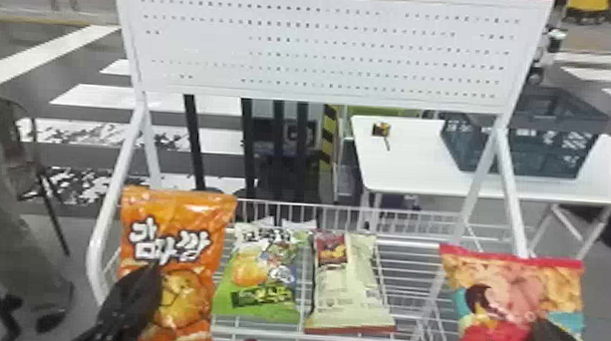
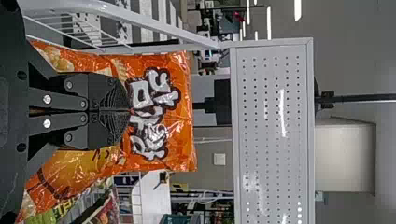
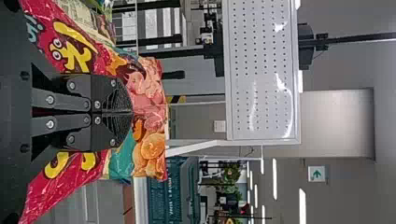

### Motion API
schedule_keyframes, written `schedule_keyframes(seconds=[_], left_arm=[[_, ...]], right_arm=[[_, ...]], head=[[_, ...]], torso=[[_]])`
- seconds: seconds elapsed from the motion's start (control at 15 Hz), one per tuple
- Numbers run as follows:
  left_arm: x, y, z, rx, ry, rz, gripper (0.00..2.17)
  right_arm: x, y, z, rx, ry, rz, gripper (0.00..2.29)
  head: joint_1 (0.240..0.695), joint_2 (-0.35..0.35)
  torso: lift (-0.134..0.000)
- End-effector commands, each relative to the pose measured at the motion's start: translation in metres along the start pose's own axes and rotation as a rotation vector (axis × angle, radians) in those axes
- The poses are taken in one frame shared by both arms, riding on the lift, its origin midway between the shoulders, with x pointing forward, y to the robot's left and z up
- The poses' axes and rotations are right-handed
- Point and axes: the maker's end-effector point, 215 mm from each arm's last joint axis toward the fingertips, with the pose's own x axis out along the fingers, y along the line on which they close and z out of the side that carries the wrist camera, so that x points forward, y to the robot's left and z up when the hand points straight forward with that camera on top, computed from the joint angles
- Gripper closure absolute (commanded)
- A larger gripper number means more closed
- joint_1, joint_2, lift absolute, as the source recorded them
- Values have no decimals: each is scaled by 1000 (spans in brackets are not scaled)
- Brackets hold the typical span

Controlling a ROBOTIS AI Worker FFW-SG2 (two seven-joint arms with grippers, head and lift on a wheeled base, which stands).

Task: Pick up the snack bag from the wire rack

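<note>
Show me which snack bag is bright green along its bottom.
The green bag, left one of the middle two, beside the orange bag. The pale bag to its right ends in a red edge, and the far-right bag is red lower down.

The left bag (image 1: 192,211) and right bag (image 1: 508,278) look glossy plastic; the rack (image 1: 96,251), smooth metal; the far crate (image 1: 515,156), matt plastic.

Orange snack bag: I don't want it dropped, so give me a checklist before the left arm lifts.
1. Left claw at the orange snack bag: ok, in front of it.
2. Left claw shut: ok, fingertips together.
3. Bag film pinched between them: cannot tell.
4. Orange snack bag upright: ok.
5. Its bottom free of the wire rack: cannot tell.
6. Right claw away from other bags: not ok, it's at the red snack bag.
</note>
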Motion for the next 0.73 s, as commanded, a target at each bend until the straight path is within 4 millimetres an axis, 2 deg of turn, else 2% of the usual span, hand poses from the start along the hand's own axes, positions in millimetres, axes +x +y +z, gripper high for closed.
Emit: schedule_keyframes(seconds=[0.0,0.67], left_arm=[[-1,0,1,-2,-1,0,1821],[-8,3,3,0,-5,6,1821]], right_arm=[[-2,-2,2,-2,-8,-4,2216],[-4,-3,5,-4,-16,-5,2216]], head=[[499,0],[499,0]], torso=[[0],[0]])
